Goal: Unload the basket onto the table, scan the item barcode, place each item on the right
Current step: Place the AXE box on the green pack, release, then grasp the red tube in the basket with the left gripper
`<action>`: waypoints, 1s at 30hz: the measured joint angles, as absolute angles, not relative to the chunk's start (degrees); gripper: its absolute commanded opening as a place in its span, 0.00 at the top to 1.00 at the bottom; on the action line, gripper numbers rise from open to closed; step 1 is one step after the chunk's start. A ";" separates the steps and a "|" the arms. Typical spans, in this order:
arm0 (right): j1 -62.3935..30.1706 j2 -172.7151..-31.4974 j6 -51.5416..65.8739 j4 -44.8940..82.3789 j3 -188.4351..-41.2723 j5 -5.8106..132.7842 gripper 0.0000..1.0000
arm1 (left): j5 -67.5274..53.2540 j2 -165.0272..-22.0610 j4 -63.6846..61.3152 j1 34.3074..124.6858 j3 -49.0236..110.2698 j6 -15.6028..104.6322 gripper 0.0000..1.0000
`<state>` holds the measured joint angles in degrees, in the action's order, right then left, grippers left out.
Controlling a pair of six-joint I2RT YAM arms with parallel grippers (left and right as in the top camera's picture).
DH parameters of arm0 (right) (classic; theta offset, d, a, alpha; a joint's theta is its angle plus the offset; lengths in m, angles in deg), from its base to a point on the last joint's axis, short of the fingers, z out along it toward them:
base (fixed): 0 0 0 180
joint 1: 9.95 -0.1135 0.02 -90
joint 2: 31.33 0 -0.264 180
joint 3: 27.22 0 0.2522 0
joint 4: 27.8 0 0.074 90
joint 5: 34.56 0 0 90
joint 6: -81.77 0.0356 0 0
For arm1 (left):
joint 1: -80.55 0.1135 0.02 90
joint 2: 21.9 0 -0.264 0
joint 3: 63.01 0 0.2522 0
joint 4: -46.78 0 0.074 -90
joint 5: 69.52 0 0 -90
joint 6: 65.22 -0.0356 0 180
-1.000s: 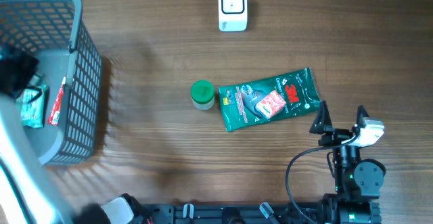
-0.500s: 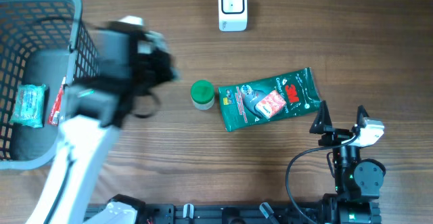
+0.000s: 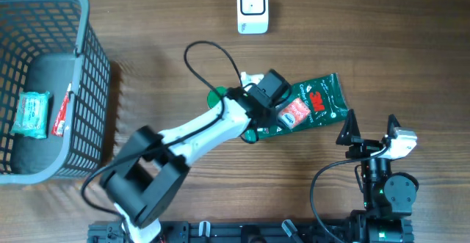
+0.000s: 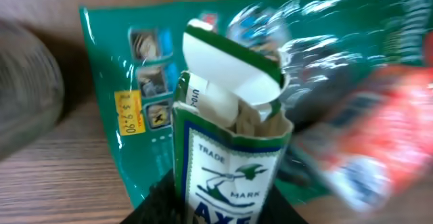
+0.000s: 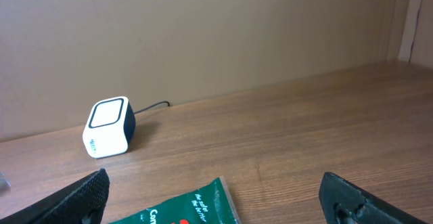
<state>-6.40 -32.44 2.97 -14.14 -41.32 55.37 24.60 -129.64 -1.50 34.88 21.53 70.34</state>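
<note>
A small green-and-white carton (image 4: 230,143) with its top flap open stands between the black fingers of my left gripper (image 4: 226,197), which is shut on it. No barcode shows on the faces in view. From overhead, the left gripper (image 3: 255,89) and the carton (image 3: 252,78) hang over the left end of a green gloves pack (image 3: 316,103). The white scanner (image 3: 252,8) stands at the far edge, apart from the carton. My right gripper (image 3: 367,129) rests near the front right, open and with nothing between its fingers, just past the pack's right end.
A grey mesh basket (image 3: 92,89) with a few small packets stands at the left. A green-lidded jar (image 3: 217,96) sits half under my left arm. The right wrist view shows the scanner (image 5: 108,126), its cable and the pack's end (image 5: 196,207).
My left arm has swung out of the basket and across to the centre with the carton, ending over the gloves pack. The right arm has not moved.
</note>
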 measured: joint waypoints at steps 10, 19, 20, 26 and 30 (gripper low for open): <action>-6.37 -32.46 2.97 -14.14 -41.32 55.37 0.00 | 25.50 -120.24 -13.41 42.33 38.91 61.95 0.00; -6.37 -32.44 2.97 -14.14 -41.32 55.37 0.00 | 33.82 -97.23 -26.57 76.60 53.27 56.31 0.00; -6.40 -32.44 2.97 -14.12 -41.32 55.37 0.00 | 34.00 -96.90 -28.17 81.56 53.27 57.68 0.00; -6.37 -32.44 2.97 -14.12 -41.32 55.37 0.01 | 32.45 -100.88 -34.70 107.72 51.52 72.85 0.00; -6.37 -32.44 2.97 -14.12 -41.32 55.37 0.00 | 31.42 -107.37 -34.75 112.95 49.46 83.15 0.00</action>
